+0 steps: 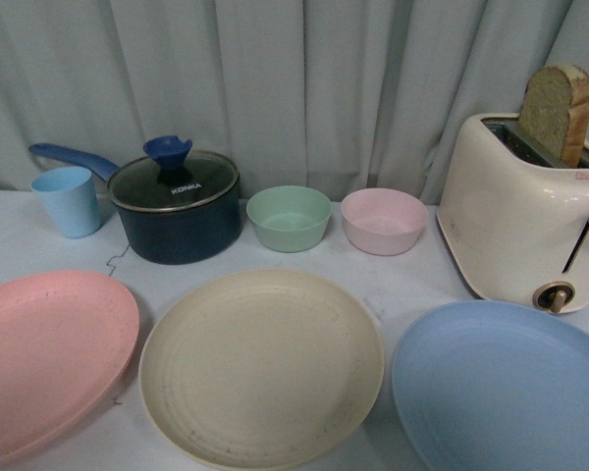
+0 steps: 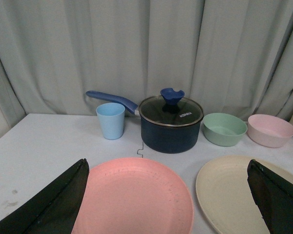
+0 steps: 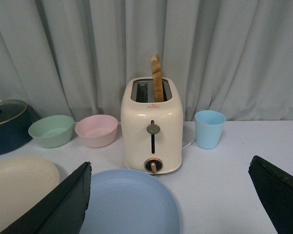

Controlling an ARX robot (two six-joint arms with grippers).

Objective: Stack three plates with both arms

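lying flat and side by side on the white table (image 1: 412, 285), three plates are not yet stacked: the pink plate (image 1: 49, 358) sits just ahead of the left pincer (image 2: 167, 165), framed by its spread, empty fingers; the light blue plate (image 1: 501, 388) sits likewise before the right pincer (image 3: 170, 163), also wide apart and holding nothing; the cream plate (image 1: 262, 368) lies between the two pincers. they look stiff, light and matte, so probably not slippery, best pinched at the raised rim on the side nearest a pincer. each is round, shallow and faintly ringed. beyond the right pincer stands a toaster (image 1: 515, 211) with bread (image 1: 558, 113); beyond the left, a lidded pot (image 1: 177, 211), a green bowl (image 1: 289, 218), a pink bowl (image 1: 383, 221) and a blue cup (image 1: 69, 201)
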